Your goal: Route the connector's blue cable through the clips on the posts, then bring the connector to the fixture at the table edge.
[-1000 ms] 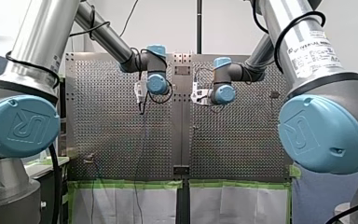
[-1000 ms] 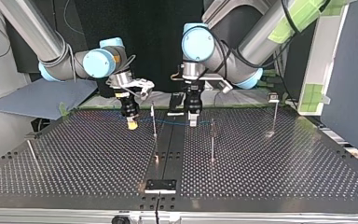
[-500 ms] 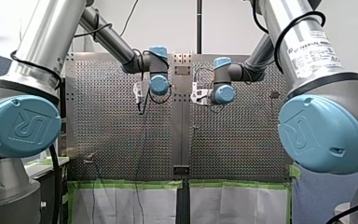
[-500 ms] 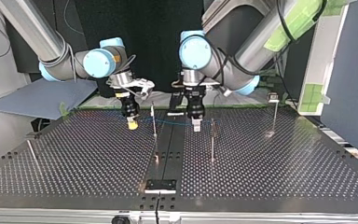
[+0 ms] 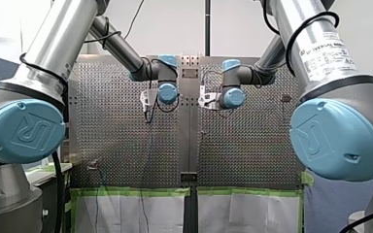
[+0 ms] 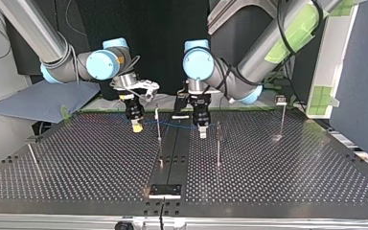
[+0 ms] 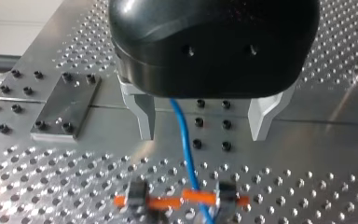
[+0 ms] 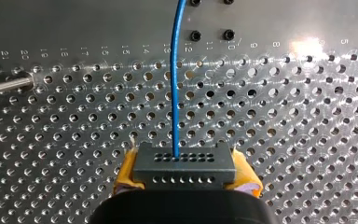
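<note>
The right gripper [image 8: 185, 176] pinches the dark connector [image 8: 185, 161] between its yellow pads [image 8: 127, 171], over the perforated table [image 8: 307, 116]. The blue cable [image 8: 174, 79] leaves the middle of the connector's face and runs straight ahead of the gripper. In the top view this gripper hangs to the left of a thin post [image 6: 158, 125]. From it the cable stretches about level to the left gripper [image 6: 202, 130], which hangs just beside a second post [image 6: 218, 143]. The left gripper's metal fingers [image 7: 142, 114] stand spread, and the cable passes between them, nearer one finger. Below them lies a blurred orange part [image 7: 168, 201] that the cable crosses. The black fixture plate [image 6: 165, 190] sits at the table's near edge in the top view, well apart from both grippers.
</note>
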`<control>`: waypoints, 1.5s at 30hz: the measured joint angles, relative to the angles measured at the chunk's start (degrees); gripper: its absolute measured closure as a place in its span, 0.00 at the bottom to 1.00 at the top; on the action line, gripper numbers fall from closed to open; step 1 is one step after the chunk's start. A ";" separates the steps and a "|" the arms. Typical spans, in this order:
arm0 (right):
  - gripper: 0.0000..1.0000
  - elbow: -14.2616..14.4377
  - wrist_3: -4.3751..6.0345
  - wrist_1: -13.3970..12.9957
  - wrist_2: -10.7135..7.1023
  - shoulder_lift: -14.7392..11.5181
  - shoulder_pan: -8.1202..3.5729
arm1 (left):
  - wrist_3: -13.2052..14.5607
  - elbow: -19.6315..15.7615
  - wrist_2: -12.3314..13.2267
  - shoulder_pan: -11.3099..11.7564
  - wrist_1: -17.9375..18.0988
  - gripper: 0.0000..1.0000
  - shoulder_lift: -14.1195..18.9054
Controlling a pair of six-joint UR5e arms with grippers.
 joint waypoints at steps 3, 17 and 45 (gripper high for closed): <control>0.98 0.00 -0.01 0.03 0.01 0.01 0.01 | 0.70 0.19 -0.25 0.24 -0.07 0.00 -0.02; 0.98 0.01 -0.06 0.21 -0.06 0.02 -0.13 | -2.06 0.25 3.21 0.76 0.07 0.00 -0.04; 0.98 0.01 -0.10 -0.29 -0.06 0.03 -0.25 | -0.20 0.18 2.00 1.05 2.70 0.98 -0.04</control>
